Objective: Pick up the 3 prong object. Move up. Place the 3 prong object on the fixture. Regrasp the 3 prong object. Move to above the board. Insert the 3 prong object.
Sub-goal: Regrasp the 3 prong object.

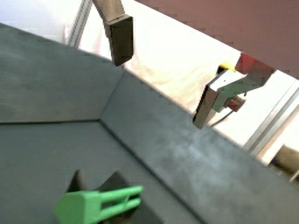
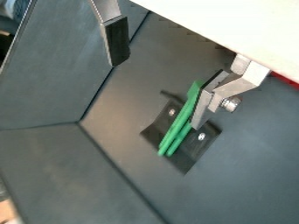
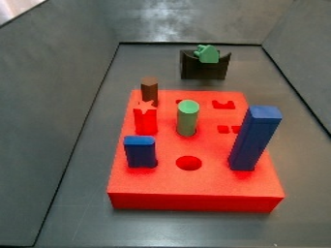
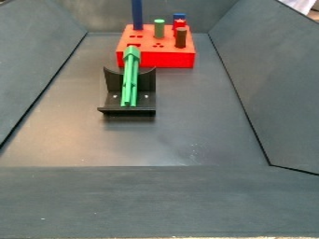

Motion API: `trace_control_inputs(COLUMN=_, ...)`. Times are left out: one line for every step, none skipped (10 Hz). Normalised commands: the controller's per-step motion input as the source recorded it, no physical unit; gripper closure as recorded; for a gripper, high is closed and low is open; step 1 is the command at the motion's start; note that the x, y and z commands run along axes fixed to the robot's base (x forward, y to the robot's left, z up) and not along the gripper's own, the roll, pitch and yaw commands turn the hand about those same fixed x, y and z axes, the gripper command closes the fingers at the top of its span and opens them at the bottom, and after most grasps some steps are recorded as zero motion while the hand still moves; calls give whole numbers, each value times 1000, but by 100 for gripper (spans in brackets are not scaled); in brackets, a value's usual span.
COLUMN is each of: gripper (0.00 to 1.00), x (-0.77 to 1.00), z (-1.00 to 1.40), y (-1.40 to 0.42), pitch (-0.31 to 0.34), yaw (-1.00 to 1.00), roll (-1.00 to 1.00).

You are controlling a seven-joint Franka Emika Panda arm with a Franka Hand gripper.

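The 3 prong object (image 4: 130,77), a long slim green peg, lies across the notch of the dark fixture (image 4: 127,105) on the bin floor. It also shows in a side view as the 3 prong object (image 3: 204,52) on the fixture (image 3: 204,68), behind the red board (image 3: 195,170). In both wrist views my gripper (image 2: 160,74) hangs open above the floor with nothing between its fingers. One finger (image 2: 205,108) overlaps the peg (image 2: 177,127) from above. The peg's lobed end (image 1: 100,203) shows well clear of my gripper (image 1: 163,74). Neither side view shows the gripper.
The board (image 4: 156,54) carries a brown peg (image 3: 150,90), a red peg (image 3: 145,118), a round green cylinder (image 3: 188,118), a tall blue block (image 3: 256,138) and a short blue one (image 3: 139,151). Sloping grey bin walls (image 4: 37,93) surround the floor.
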Motion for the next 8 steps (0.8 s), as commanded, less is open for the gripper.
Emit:
trace_control_inputs(gripper=0, x=98, z=-5, y=-47, pitch=173, yaw=181, roll=613)
trace_control_inputs(gripper=0, x=100, z=-5, y=-45, pitch=139, yaw=200, roll=363)
trace_control_inputs(gripper=0, x=92, z=3, y=-31, pitch=106, yaw=207, roll=244)
trace_control_inputs(gripper=0, x=77, z=2, y=-36, pitch=58, yaw=206, roll=179)
trace_control_inputs(gripper=0, x=76, z=-6, y=-42, pitch=38, yaw=201, roll=166)
trace_control_inputs(gripper=0, x=28, z=-1000, y=42, pitch=-30, yaw=204, roll=184)
trace_control_inputs(gripper=0, x=33, z=-1000, y=41, pitch=-48, yaw=170, roll=178)
trace_control_inputs(gripper=0, x=42, z=-1000, y=38, pitch=-84, yaw=133, roll=155)
